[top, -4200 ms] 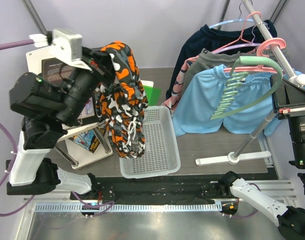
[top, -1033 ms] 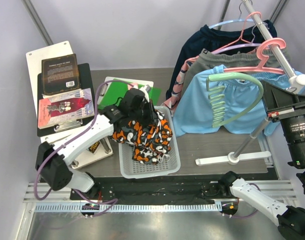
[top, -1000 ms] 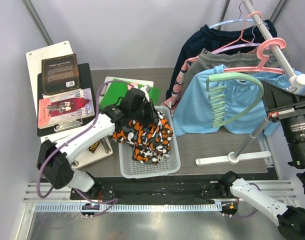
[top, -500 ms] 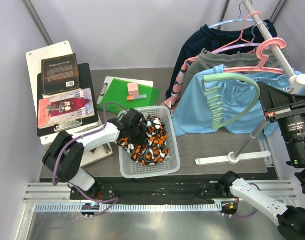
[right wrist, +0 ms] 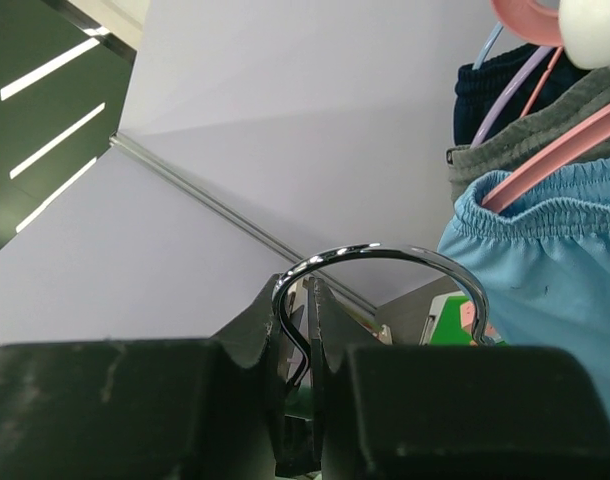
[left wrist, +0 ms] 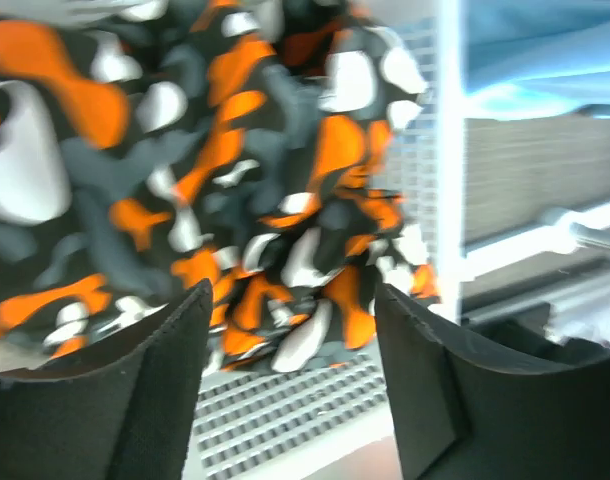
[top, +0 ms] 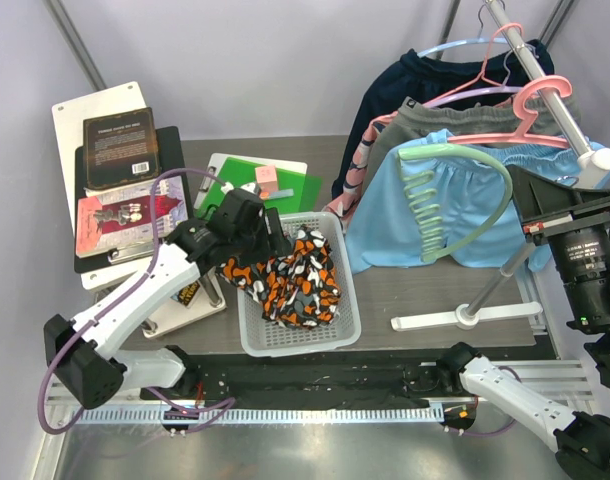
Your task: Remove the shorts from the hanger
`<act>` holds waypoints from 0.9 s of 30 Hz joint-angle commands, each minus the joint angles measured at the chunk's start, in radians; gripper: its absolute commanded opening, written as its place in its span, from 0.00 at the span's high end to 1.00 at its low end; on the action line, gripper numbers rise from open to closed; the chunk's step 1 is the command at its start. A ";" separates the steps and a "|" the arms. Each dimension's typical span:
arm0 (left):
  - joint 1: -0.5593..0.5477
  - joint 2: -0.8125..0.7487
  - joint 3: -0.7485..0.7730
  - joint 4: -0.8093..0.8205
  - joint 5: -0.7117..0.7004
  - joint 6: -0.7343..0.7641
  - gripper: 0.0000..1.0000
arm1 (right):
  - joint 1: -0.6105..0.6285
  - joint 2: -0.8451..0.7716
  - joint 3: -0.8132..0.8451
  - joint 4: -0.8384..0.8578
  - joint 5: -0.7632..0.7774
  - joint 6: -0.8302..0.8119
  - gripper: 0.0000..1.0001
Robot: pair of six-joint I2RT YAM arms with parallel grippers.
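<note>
Left arm (top: 135,300) reaching low to the white basket (top: 285,342), left jaws wide over the camouflage shorts (top: 297,285) (heaped inside), right arm (top: 590,280) raised, right jaws pinching the green hanger (top: 465,150) hook.

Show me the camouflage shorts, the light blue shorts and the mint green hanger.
camouflage shorts (top: 297,285), top view, middle of the crumpled heap.
light blue shorts (top: 385,225), top view, the left leg panel.
mint green hanger (top: 455,151), top view, the top of its curved arm.

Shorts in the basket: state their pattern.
The shorts are orange, black, white and grey camouflage; clearest in the left wrist view.
</note>
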 commanded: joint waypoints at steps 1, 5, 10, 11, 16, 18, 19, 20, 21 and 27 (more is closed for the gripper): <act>0.033 -0.001 0.010 -0.129 -0.134 0.034 0.36 | 0.000 0.009 0.013 0.063 0.023 0.013 0.99; 0.086 0.032 -0.019 -0.134 -0.153 0.077 0.31 | 0.001 0.018 0.029 0.063 0.016 0.005 0.99; 0.087 0.101 -0.083 -0.025 -0.105 0.088 0.45 | 0.000 0.015 0.032 0.062 0.008 0.010 0.99; 0.087 0.114 -0.089 -0.014 -0.093 0.093 0.50 | 0.000 0.015 0.033 0.063 0.008 0.012 0.99; 0.084 0.225 -0.094 0.023 -0.080 0.123 0.64 | 0.000 0.008 0.035 0.063 0.014 0.008 0.99; 0.043 0.245 -0.080 0.022 -0.137 0.149 0.71 | 0.000 0.009 0.036 0.060 0.010 0.005 0.99; 0.020 0.254 -0.074 0.020 -0.168 0.160 0.72 | 0.000 0.008 0.036 0.060 0.010 0.007 0.99; -0.003 0.254 -0.068 0.012 -0.239 0.171 0.73 | 0.000 0.008 0.035 0.059 0.010 0.007 0.99; -0.044 0.254 -0.047 -0.001 -0.273 0.174 0.73 | 0.001 0.008 0.035 0.059 0.008 0.008 0.99; -0.167 0.113 -0.014 -0.080 -0.502 0.174 0.69 | 0.000 0.009 0.041 0.054 0.007 0.012 0.99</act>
